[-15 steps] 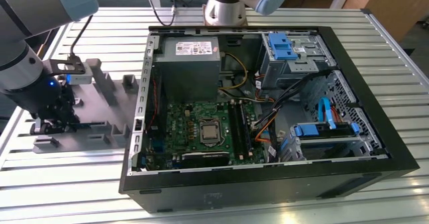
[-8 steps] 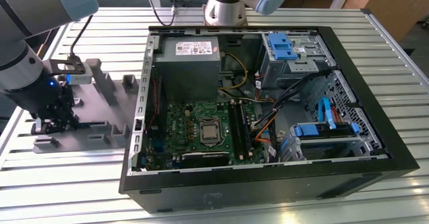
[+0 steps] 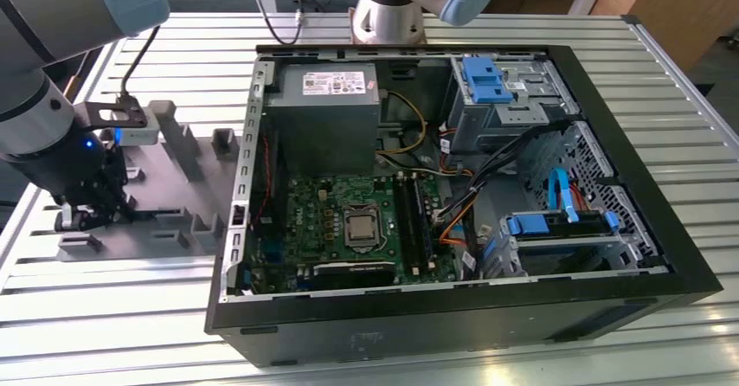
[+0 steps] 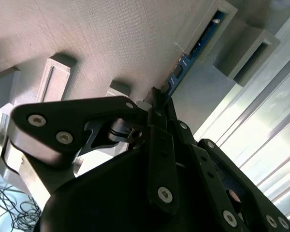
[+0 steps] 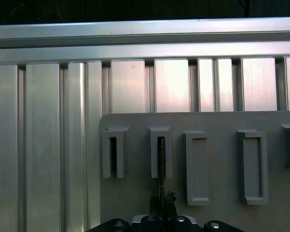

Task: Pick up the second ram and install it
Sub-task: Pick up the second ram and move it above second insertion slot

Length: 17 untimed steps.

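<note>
Second ram (image 4: 185, 61) stands on edge in a pocket of the grey holder (image 3: 173, 221). Its blue-green board runs out of that pocket toward the fingers in the second wrist view, and in the first wrist view it reads as a thin dark line. A slatted metal desk (image 3: 693, 83) carries everything. On it the open computer case (image 3: 393, 338) lies on its side, and in the exterior view the holder sits at about nine o'clock from the case, just beside its wall. Inside the case the motherboard (image 3: 311, 217) faces up, with its long black slots (image 3: 413, 217) toward its three o'clock edge and well apart from the stick. The jaws are drawn close together and appear to pinch the stick, one on each face, while it sits in the pocket. The likeliest trouble, to my eye, is binding: a pull that is not square to the pocket could jam the board or drag the holder along with it. A thin pinch may also let the stick pivot or slip, and how far along its length the grip sits I cannot tell. The arm (image 3: 41, 100) hangs over the holder's nine o'clock end with its wrist pointing straight down. The gripper (image 3: 83, 217) is low, right at the holder's top.
</note>
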### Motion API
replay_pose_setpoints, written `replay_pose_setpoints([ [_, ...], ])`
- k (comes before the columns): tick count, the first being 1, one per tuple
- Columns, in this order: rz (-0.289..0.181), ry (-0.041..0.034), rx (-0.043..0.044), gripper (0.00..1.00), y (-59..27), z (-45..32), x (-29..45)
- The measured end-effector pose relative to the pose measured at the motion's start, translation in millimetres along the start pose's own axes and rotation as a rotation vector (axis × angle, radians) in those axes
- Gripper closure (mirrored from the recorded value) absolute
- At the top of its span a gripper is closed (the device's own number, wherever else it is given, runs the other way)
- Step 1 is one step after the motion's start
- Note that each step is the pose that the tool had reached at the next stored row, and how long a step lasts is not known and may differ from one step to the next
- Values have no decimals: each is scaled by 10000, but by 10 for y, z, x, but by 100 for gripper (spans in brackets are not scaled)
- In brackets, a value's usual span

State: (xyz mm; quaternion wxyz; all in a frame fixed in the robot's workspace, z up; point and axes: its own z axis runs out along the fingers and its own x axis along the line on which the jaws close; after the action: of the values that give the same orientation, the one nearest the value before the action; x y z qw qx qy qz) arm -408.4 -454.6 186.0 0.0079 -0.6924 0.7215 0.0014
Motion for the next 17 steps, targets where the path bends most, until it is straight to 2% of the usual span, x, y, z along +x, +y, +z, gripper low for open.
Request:
replay_pose_setpoints([
  [9, -7, 2, -2, 86, 0, -2, 2],
  [13, -350, -3, -4, 86, 1, 0, 9],
  [17, -367, -3, -5, 86, 1, -1, 9],
])
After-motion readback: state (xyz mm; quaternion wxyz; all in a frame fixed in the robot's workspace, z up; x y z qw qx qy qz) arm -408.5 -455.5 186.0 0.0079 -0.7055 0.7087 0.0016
